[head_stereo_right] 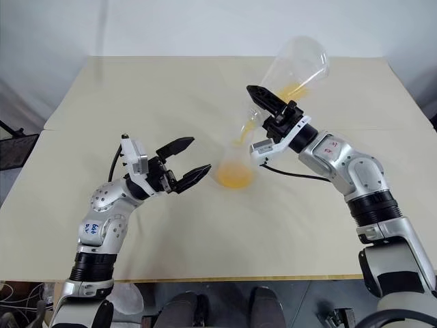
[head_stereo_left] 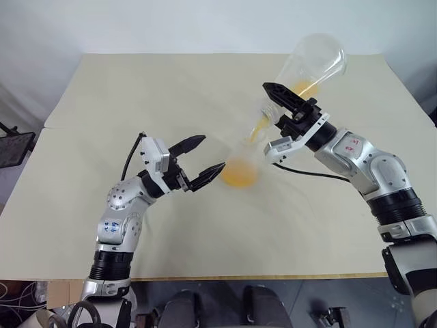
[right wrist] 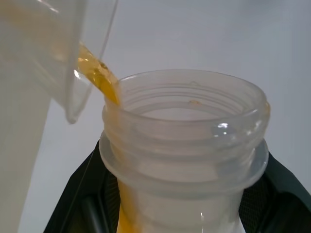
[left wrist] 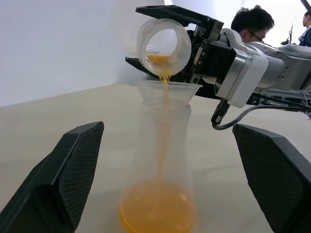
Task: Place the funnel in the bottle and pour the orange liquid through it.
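Observation:
The clear bottle [head_stereo_left: 240, 164] stands upright mid-table with the clear funnel [left wrist: 168, 89] seated in its mouth. An orange liquid [left wrist: 158, 213] pool lies in its bottom. My right gripper [head_stereo_left: 265, 108] is shut on the neck of a second clear flask [head_stereo_left: 311, 61], tilted mouth-down over the funnel. A thin orange stream [left wrist: 165, 82] runs from the flask's mouth [right wrist: 184, 126] into the funnel, and some liquid still sits in the flask [head_stereo_left: 307, 87]. My left gripper [head_stereo_left: 207, 158] stands open just left of the bottle, its fingers [left wrist: 68, 170] apart from the glass.
The beige table [head_stereo_left: 136, 89] stretches wide around the bottle, its front edge near my arms. A dark object [head_stereo_left: 13, 147] sits off the table's left side. A person [left wrist: 250, 22] shows behind my right arm in the left wrist view.

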Robot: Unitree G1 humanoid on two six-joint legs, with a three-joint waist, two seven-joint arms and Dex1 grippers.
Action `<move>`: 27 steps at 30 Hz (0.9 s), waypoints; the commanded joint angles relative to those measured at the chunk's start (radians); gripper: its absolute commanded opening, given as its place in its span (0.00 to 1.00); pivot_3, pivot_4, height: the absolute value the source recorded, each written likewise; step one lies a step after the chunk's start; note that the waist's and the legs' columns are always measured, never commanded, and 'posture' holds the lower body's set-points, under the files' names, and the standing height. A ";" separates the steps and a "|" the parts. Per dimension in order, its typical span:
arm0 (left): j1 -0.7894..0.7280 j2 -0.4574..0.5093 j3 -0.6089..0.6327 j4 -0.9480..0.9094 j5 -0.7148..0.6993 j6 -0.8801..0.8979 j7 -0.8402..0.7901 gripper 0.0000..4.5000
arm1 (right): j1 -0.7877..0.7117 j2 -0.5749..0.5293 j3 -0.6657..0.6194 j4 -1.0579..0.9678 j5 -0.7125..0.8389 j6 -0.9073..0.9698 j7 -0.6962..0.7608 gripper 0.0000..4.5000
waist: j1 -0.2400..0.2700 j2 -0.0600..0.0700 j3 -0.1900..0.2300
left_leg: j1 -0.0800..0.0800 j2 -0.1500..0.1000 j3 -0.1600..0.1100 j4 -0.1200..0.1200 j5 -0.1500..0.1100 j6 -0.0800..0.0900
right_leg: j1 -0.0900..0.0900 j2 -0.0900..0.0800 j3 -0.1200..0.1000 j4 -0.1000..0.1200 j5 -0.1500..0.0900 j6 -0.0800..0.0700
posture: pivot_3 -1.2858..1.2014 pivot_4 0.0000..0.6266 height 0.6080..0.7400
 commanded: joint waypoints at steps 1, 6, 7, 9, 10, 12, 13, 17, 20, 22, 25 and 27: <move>-0.006 -0.005 -0.004 -0.014 0.001 -0.020 0.007 1.00 | -0.029 -0.019 -0.006 -0.040 0.006 -0.012 -0.024 0.56 | 0.000 0.000 0.000 | 0.000 0.000 0.000 0.000 0.000 0.000 | 0.000 0.000 0.000 0.000 0.000 0.000 | 0.52 0.24 1.00; -0.005 -0.007 -0.006 -0.014 0.001 -0.019 0.009 1.00 | -0.028 -0.022 -0.008 -0.036 0.002 -0.016 -0.028 0.56 | 0.000 0.000 0.000 | 0.000 0.000 0.000 0.000 0.000 0.000 | 0.000 0.000 0.000 0.000 0.000 0.000 | 0.52 0.24 1.00; -0.004 -0.009 -0.005 -0.015 -0.003 -0.021 0.007 1.00 | -0.028 -0.023 -0.007 -0.033 -0.001 -0.017 -0.031 0.56 | 0.000 0.000 0.000 | 0.000 0.000 0.000 0.000 0.000 0.000 | 0.000 0.000 0.000 0.000 0.000 0.000 | 0.52 0.24 1.00; -0.002 -0.016 0.002 -0.022 -0.018 -0.022 0.008 1.00 | -0.027 -0.025 -0.007 -0.030 -0.007 -0.018 -0.038 0.56 | 0.000 0.000 0.000 | 0.000 0.000 0.000 0.000 0.000 0.000 | 0.000 0.000 0.000 0.000 0.000 0.000 | 0.52 0.24 1.00; 0.000 -0.017 0.002 -0.024 -0.019 -0.022 0.009 1.00 | -0.026 -0.025 -0.007 -0.029 -0.008 -0.018 -0.040 0.56 | 0.000 0.000 0.000 | 0.000 0.000 0.000 0.000 0.000 0.000 | 0.000 0.000 0.000 0.000 0.000 0.000 | 0.52 0.24 1.00; 0.002 -0.018 0.001 -0.027 -0.016 -0.021 0.010 1.00 | -0.026 -0.026 -0.007 -0.029 -0.010 -0.017 -0.043 0.56 | 0.000 0.000 0.000 | 0.000 0.000 0.000 0.000 0.000 0.000 | 0.000 0.000 0.000 0.000 0.000 0.000 | 0.52 0.24 1.00; 0.004 -0.019 0.000 -0.029 -0.015 -0.020 0.011 1.00 | -0.027 -0.026 -0.006 -0.029 -0.012 -0.016 -0.045 0.56 | 0.000 0.000 0.000 | 0.000 0.000 0.000 0.000 0.000 0.000 | 0.000 0.000 0.000 0.000 0.000 0.000 | 0.52 0.24 1.00; 0.007 -0.021 0.000 -0.032 -0.014 -0.019 0.013 1.00 | -0.027 -0.026 -0.006 -0.027 -0.015 -0.012 -0.050 0.56 | 0.000 0.000 0.000 | 0.000 0.000 0.000 0.000 0.000 0.000 | 0.000 0.000 0.000 0.000 0.000 0.000 | 0.52 0.24 1.00; 0.009 -0.021 -0.001 -0.034 -0.013 -0.020 0.014 1.00 | -0.026 -0.025 -0.006 -0.024 -0.014 -0.011 -0.049 0.56 | 0.000 0.000 0.000 | 0.000 0.000 0.000 0.000 0.000 0.000 | 0.000 0.000 0.000 0.000 0.000 0.000 | 0.52 0.24 1.00; 0.009 -0.021 -0.002 -0.033 -0.012 -0.020 0.015 1.00 | -0.028 -0.024 -0.007 -0.023 -0.011 -0.012 -0.048 0.56 | 0.000 0.000 0.000 | 0.000 0.000 0.000 0.000 0.000 0.000 | 0.000 0.000 0.000 0.000 0.000 0.000 | 0.52 0.24 1.00; 0.009 -0.022 -0.003 -0.032 -0.012 -0.021 0.016 1.00 | -0.030 -0.025 -0.007 -0.026 -0.014 -0.011 -0.049 0.56 | 0.000 0.000 0.000 | 0.000 0.000 0.000 0.000 0.000 0.000 | 0.000 0.000 0.000 0.000 0.000 0.000 | 0.52 0.24 1.00; 0.009 -0.023 -0.004 -0.032 -0.011 -0.021 0.017 1.00 | -0.030 -0.025 -0.006 -0.030 -0.018 -0.010 -0.049 0.56 | 0.000 0.000 0.000 | 0.000 0.000 0.000 0.000 0.000 0.000 | 0.000 0.000 0.000 0.000 0.000 0.000 | 0.52 0.24 1.00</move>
